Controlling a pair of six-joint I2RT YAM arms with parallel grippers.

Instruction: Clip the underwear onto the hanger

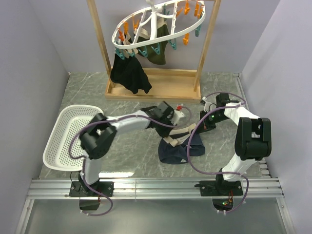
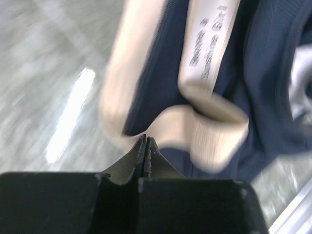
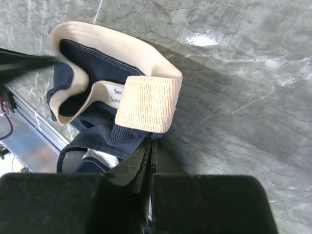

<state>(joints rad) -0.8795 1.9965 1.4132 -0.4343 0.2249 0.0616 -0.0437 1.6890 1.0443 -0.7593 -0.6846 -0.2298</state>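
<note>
**DESK:** What are the arms doing with the garment?

**PHOTOGRAPHER:** The left gripper (image 2: 146,144) is clamped tight, its tips at the edge of the pale waistband (image 2: 204,131). The right gripper (image 3: 149,148) is likewise pinched closed, on a fold of navy cloth. Between them the underwear (image 1: 179,148) lies rumpled. Judging by the top view, most of it is still on the grey surface (image 1: 136,156).

**DESK:** Where does that put it against the hanger?

**PHOTOGRAPHER:** Well short of the hanger (image 1: 155,22), on the arms' side and far below it. The hanger dangles tilted from the wooden stand (image 1: 156,95), with a black garment (image 1: 129,73) and an olive-green one (image 1: 158,51) pegged under it. A white basket (image 1: 68,131) sits off to the hanger's left, nearer the arms.

**DESK:** So which step is this?

**PHOTOGRAPHER:** The pick-up, by my reading: the carry has not started and no clipping has begun. Next, both arms need to raise the underwear together toward the hanger, with the waistband spread, until an edge meets one of the free pegs (image 1: 186,39) on its right-hand rim. One gripper would then have to let go and squeeze a peg open while the other holds the cloth. That risks the cloth sagging or slipping out.
</note>
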